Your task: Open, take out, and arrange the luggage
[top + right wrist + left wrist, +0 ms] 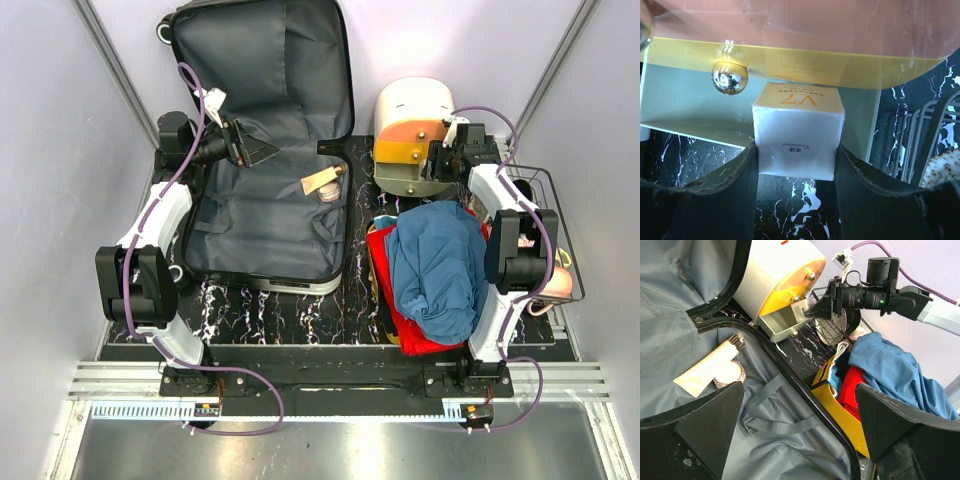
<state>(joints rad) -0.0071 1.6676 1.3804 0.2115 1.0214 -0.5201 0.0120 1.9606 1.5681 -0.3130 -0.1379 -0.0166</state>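
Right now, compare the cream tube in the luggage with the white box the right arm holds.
The tube is long and flat; the box is blocky. The tube lies loose on the luggage lining; the box is pinched between the right fingers. Both are pale packages.

The luggage (260, 220) lies open on the left half of the tabletop (300, 310), its lid propped up at the far side. A tube (320, 181) and a jar (732, 374) lie inside by its right rim. To the right, the drawer box (410, 110) stands far and the tray (377, 285) of clothes (435, 265) near, with a wire basket (545, 190) rightmost. The right claw (440, 160) pinches a small box (797, 132) at the open drawer's front.
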